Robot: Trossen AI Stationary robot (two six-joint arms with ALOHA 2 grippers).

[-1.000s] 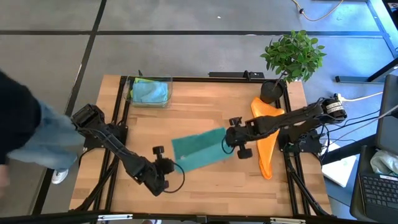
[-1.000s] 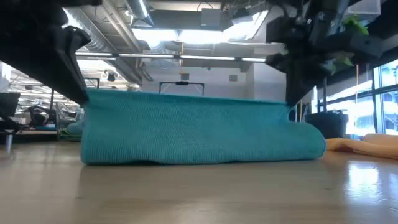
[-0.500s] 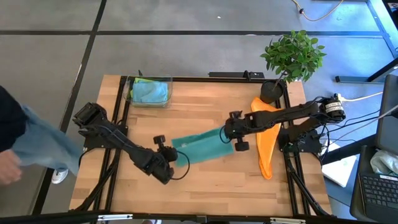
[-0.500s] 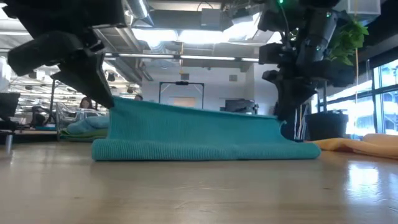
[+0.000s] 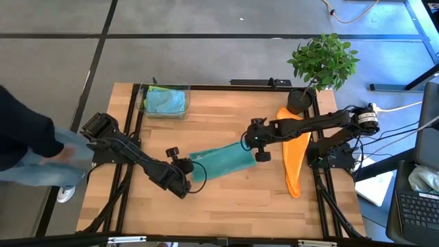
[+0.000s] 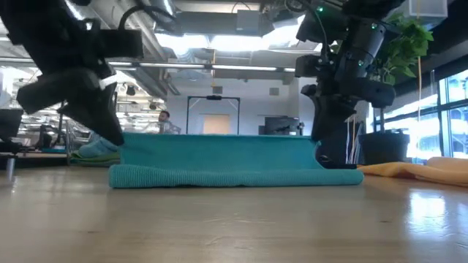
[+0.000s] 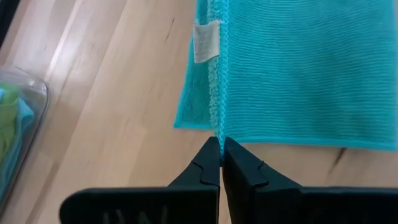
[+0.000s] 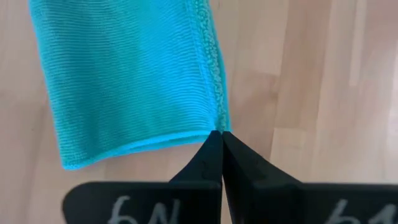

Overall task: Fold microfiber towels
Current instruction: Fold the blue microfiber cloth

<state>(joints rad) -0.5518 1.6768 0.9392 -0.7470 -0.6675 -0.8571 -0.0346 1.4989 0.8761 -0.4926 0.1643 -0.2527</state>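
Lying near the middle of the counter [image 5: 226, 199], the teal towel [image 5: 221, 163] is folded over on itself into a long narrow strip. Its long axis runs across the counter from left to right, slightly skewed: the left end sits a little nearer the front edge, the right end a little farther back toward the plant [image 5: 324, 63]. In the low view the folded edge rests on the wood as a rounded roll, while the upper layer is held up above it in a level line between the two arms.

The left gripper [image 5: 186, 167] is at the strip's left end, its jaws pressed together on the towel's hemmed edge; the left wrist view shows the thin edge pinched between the tips, with a small white label [image 7: 206, 41] on the cloth just beyond. The right gripper [image 5: 248, 143] is at the strip's right end, jaws likewise closed on the corner of the upper layer.

An orange towel [image 5: 293, 147] lies on the right side of the counter, its long axis running front to back, apart from the teal one. A clear bin [image 5: 164, 101] at the back left corner holds a light blue towel [image 5: 164, 101] with a bit of lime green beside it. A person [image 5: 27, 147] stands off the counter's left side.
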